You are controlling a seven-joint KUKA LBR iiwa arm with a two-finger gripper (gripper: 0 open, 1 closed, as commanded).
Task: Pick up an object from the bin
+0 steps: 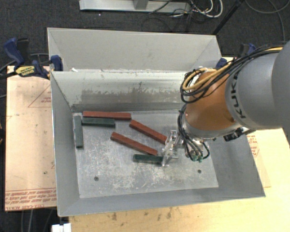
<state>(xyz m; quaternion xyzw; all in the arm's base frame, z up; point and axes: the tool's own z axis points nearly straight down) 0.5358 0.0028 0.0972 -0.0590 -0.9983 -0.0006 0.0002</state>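
The grey metal bin (pixel 135 182) carries six slim bars on its floor. At upper left lie a red-brown bar (pixel 106 115), a dark green bar (pixel 97 122) touching its lower side, and an upright grey bar (pixel 78 131). Toward the centre lie an upper slanted red bar (pixel 148 131), a lower slanted red bar (pixel 134 143) and a second green bar (pixel 146 158).

A single camera looks down on the whole bin (pixel 135 52) from above, slightly sideways, the arm (pixel 261 91) entering from the right.

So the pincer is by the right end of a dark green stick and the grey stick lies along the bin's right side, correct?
Not quite. The camera view shows the grey stick along the bin's left side. The pincer is indeed by the right end of a dark green stick.
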